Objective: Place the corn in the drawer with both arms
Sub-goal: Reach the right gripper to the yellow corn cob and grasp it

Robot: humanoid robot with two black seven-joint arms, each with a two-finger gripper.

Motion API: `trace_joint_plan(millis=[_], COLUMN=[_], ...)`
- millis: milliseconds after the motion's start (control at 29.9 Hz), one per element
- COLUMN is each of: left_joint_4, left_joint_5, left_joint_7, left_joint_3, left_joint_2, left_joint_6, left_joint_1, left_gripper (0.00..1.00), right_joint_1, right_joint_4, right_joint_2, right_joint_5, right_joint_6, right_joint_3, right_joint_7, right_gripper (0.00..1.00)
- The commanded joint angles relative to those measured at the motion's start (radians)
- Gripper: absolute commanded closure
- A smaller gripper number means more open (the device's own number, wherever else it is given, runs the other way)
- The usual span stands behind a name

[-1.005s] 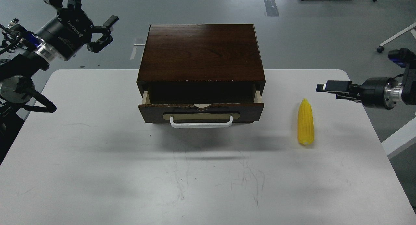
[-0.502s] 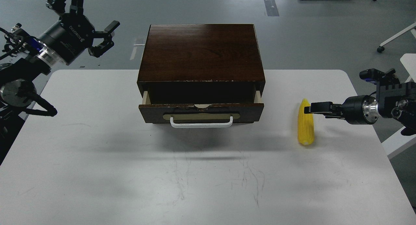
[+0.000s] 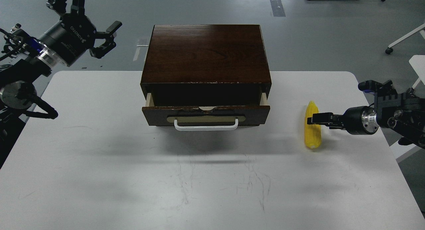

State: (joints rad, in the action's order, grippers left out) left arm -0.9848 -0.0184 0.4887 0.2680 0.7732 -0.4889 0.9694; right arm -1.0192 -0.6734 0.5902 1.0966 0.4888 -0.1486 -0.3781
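- The corn (image 3: 312,129) is lying on the white bench (image 3: 99,163), to the right of the brown box (image 3: 206,54). It is bright yellow, with rows of bumpy kernels, and its pointy end is facing away from me.
- My right jaws (image 3: 314,118) are reaching in from the right, and their tips are sitting over the top part of the corn. They are looking thin and dark from the side, so I cannot tell how far apart they are.
- My left jaws (image 3: 96,34) are hanging spread wide in the air, far left of the box.
- The drawer (image 3: 206,114) is sticking out a little, showing pale sides and a white handle (image 3: 206,124).
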Motion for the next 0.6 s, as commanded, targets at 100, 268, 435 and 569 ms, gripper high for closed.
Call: trace_joint_plan(millis=[100,268,435,569], left_joint_4=[0.0,0.0,0.0,0.0], left_joint_5=[0.0,0.0,0.0,0.0], left_joint_7=[0.0,0.0,0.0,0.0], left_joint_3=[0.0,0.0,-0.001,-0.001], left_joint_2=[0.002,0.006,0.009,0.012], left_joint_6=[0.0,0.0,0.0,0.0], left_joint_1=[0.0,0.0,0.0,0.0], left_gripper=[0.01,0.01,0.01,0.01], right_joint_1=[0.007,0.011,0.022,0.024], right_joint_4=[0.024,0.026,0.025,0.023], right_joint_2=[-0.026,-0.029,-0.029,-0.027], right_joint_5=[-0.001,-0.001,-0.001,-0.003], right_joint_6=[-0.022,-0.025,-0.03,-0.03], right_joint_3=[0.0,-0.002,0.0,0.0], right_joint_7=[0.004,0.004,0.001,0.001], right_gripper=[0.31,0.48,0.68,0.85])
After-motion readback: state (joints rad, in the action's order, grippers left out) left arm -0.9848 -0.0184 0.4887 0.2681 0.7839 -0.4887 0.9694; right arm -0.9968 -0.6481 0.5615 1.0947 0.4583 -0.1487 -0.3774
